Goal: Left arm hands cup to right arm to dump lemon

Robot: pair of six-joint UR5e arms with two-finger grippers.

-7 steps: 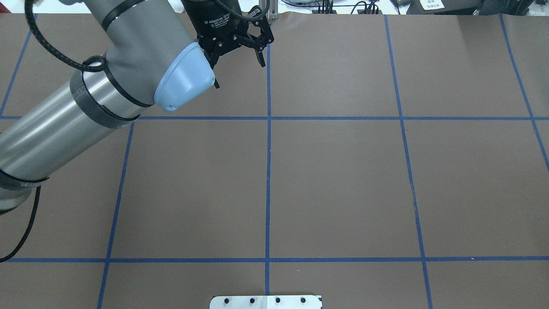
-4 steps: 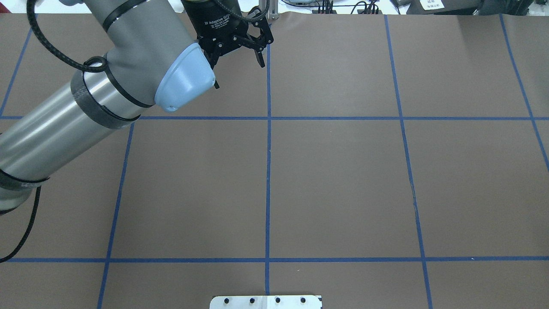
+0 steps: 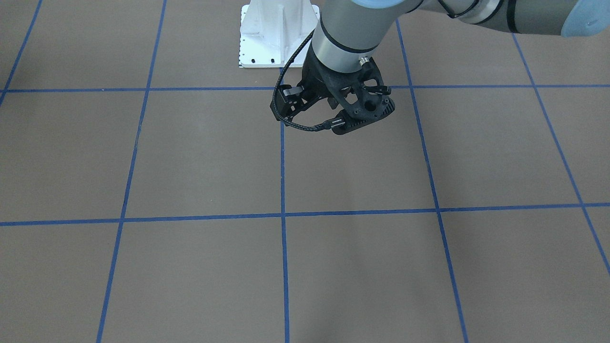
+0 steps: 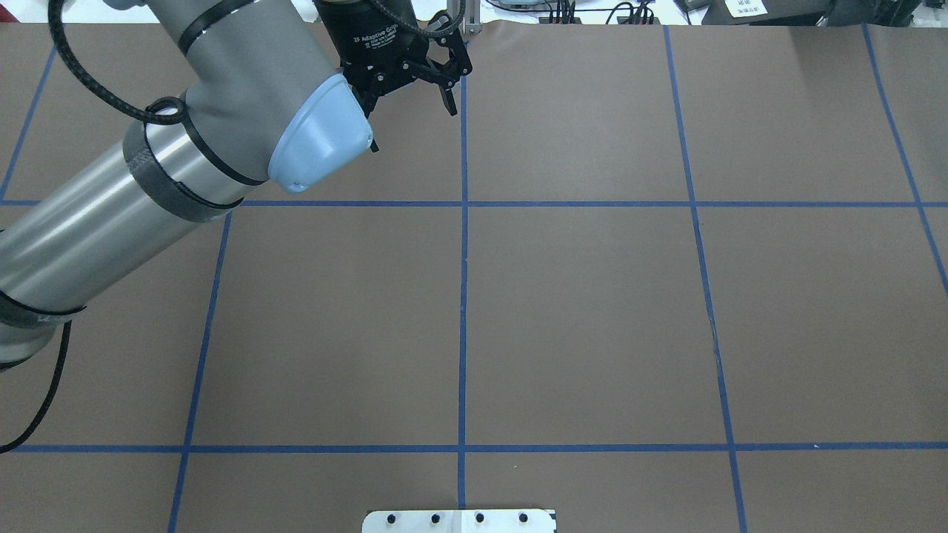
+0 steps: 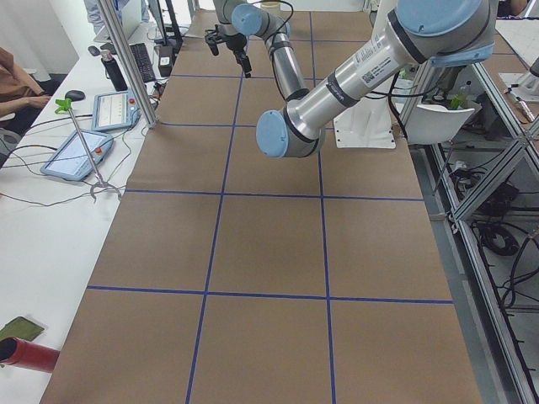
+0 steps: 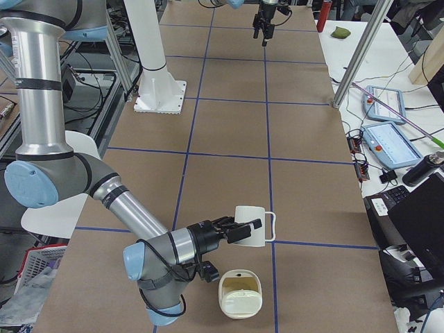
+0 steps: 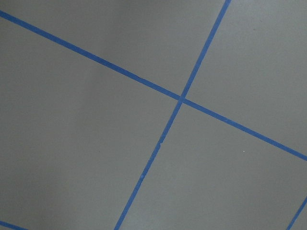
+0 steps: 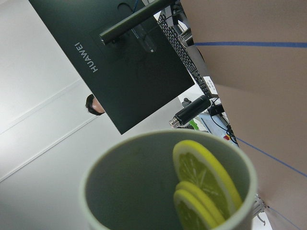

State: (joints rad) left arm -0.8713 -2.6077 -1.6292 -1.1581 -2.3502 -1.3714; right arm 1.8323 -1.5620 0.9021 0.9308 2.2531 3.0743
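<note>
Overhead, the left gripper (image 4: 415, 127) spreads its fingers wide near the 12 o'clock edge of the table (image 4: 592, 311). The right gripper (image 6: 232, 227) meets the tipped cup (image 6: 252, 226) holding lemon slices (image 8: 206, 181); its fingers are closed on the cup.

The brown paper-covered surface (image 4: 592, 311), gridded with blue tape lines (image 4: 463, 296), carried a cream-white open container (image 6: 239, 295) near its right-end edge.

On my right wrist feed the cup (image 8: 125, 191), grey inside, fills the near frame, with yellow lemon slices (image 8: 207, 186) leaning against its right wall. Beyond it I see a dark HUAWEI monitor (image 8: 120, 72) and the blue-taped table (image 8: 261, 91).
</note>
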